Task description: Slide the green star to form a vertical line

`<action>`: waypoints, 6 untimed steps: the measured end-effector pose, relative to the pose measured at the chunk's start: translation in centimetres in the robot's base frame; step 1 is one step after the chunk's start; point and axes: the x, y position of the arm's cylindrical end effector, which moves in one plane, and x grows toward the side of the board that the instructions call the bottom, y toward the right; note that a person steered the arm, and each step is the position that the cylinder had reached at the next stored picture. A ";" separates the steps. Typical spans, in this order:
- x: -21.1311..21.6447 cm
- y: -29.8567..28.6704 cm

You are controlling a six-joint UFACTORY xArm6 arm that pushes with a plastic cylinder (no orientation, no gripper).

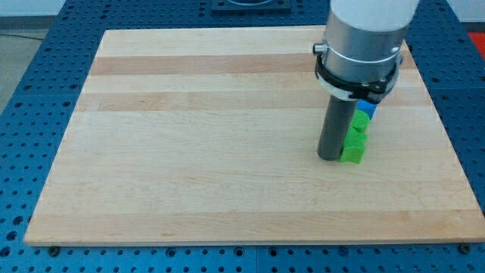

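Observation:
My tip (330, 156) rests on the wooden board (227, 152) at the view's right, touching the left side of the lowest green block (353, 150). Another green block (359, 122) sits just above it, and a blue block (367, 108) above that, so the three stand in a near-vertical column. The rod and the arm's grey body hide the left parts of these blocks. I cannot tell which green block is the star.
The board lies on a blue perforated table (45, 91). The arm's wide grey body (364, 38) hangs over the board's upper right and may hide other blocks behind it.

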 end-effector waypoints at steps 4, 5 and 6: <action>3.4 -5.5; 7.3 -4.9; 9.7 -2.8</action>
